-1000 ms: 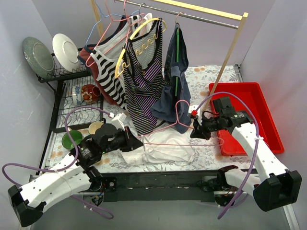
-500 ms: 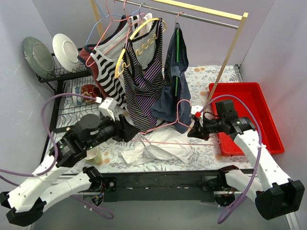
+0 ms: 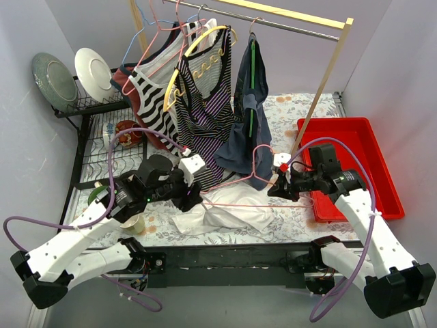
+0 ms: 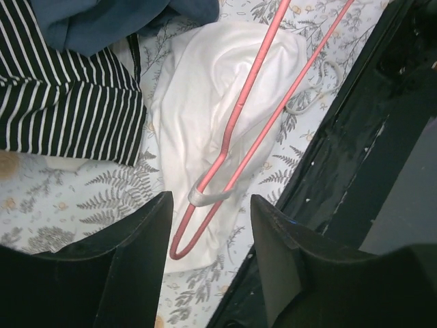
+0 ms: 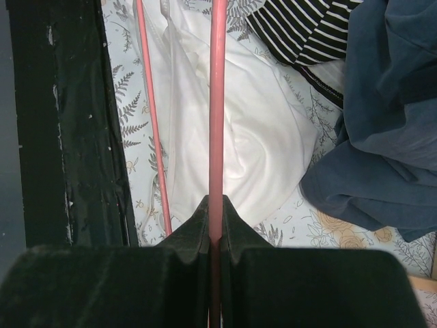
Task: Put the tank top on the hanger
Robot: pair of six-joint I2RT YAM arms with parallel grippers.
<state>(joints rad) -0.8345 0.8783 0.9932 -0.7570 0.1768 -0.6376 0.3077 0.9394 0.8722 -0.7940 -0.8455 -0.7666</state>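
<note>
The dish rack (image 3: 85, 137) at far left holds two upright plates (image 3: 94, 67) and a brown bowl (image 3: 128, 133); the red tray (image 3: 369, 147) lies at right. From above, the tank top (image 3: 232, 213) lies crumpled by the table's near edge, the hanger (image 3: 246, 204) crossing over it. The wrist views show the right gripper (image 5: 217, 225) pinching the hanger's wire and the left gripper (image 4: 209, 201) spread above its bent corner.

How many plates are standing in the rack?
2: a grey plate at the far left of the dish rack, a white plate right beside it. Others may be hidden.
</note>
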